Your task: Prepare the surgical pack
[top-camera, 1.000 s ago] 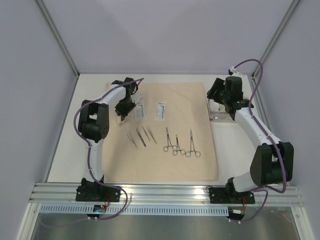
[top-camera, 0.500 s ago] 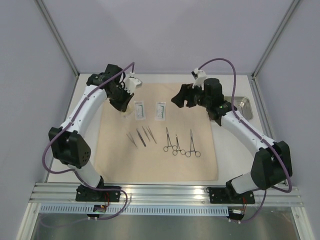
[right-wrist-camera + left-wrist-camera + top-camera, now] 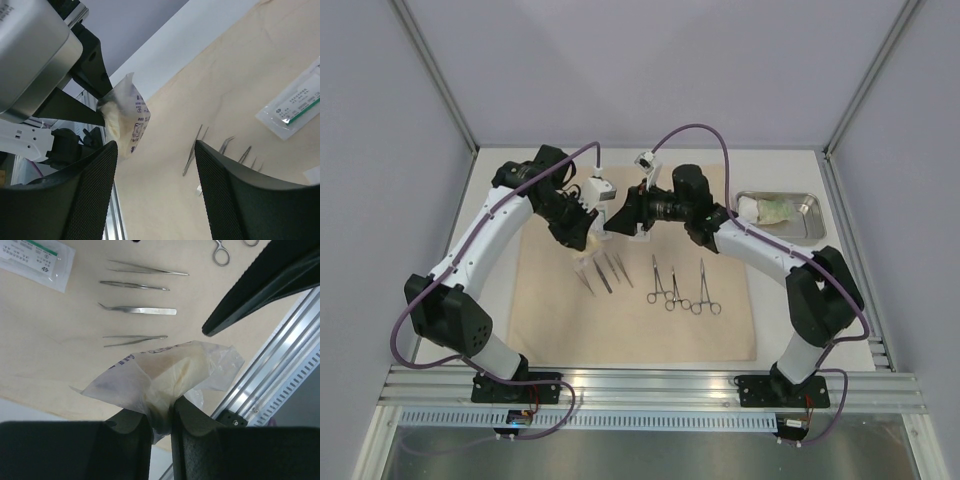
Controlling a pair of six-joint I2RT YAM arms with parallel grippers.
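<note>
Gauze packet [image 3: 160,372] pinched in left fingers [image 3: 129,437] above tan sheet [image 3: 650,330], right fingers [image 3: 82,200] spread empty, left wrist view showed four tweezers [image 3: 137,310], top view three clamps [image 3: 682,288], one tray [image 3: 808,212]

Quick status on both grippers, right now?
Left gripper: closed, pinching a clear plastic packet.
Right gripper: open, holding nothing, facing that packet.

i see the crumpled gauze packet [image 3: 165,372] aloft over the tan cloth [image 3: 570,320], four tweezers [image 3: 145,311] lying parallel on it.
</note>
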